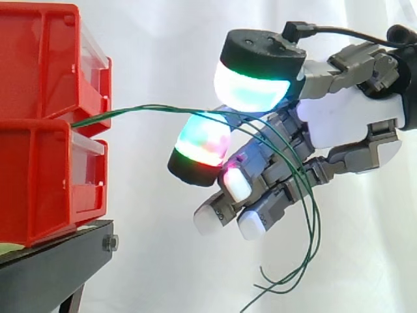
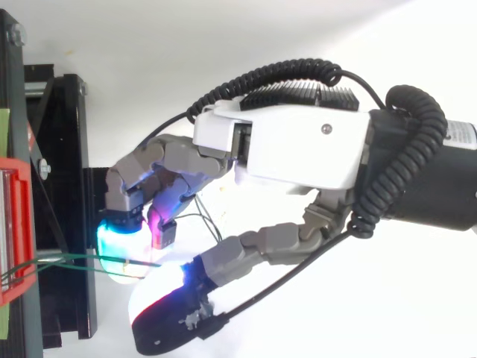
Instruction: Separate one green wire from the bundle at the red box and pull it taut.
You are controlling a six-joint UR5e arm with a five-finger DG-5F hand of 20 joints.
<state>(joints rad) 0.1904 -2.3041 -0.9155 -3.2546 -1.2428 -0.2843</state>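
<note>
- At the far left of my side view I see two red bins stacked, the upper bin sitting on the lower bin. Both rest on the black stand.
- The green wires come out at the seam between the two bins. They run right across open air in a shallow upward bow rather than a dead-straight line. I make out more than one strand lying close together along this stretch.
- From above, the same green wires leave the red edge at the left of the view and cross the stand towards the glowing pads.
- Next comes the pinch: a curled fingertip, glowing cyan and red, sits just under the big thumb pad, which glows cyan and green. The strands pass right between the two, so I read the robot hand as grasping the green wires.
- I can't tell whether a single strand or several are caught in that pinch.
- The other fingers are curled below, pads pointing down and left.
- Right of the pinch, the strands fan apart, drape down across the curled fingers and hang slack. Their loose ends curl near the bottom of the side view, in front of the white curtain.
</note>
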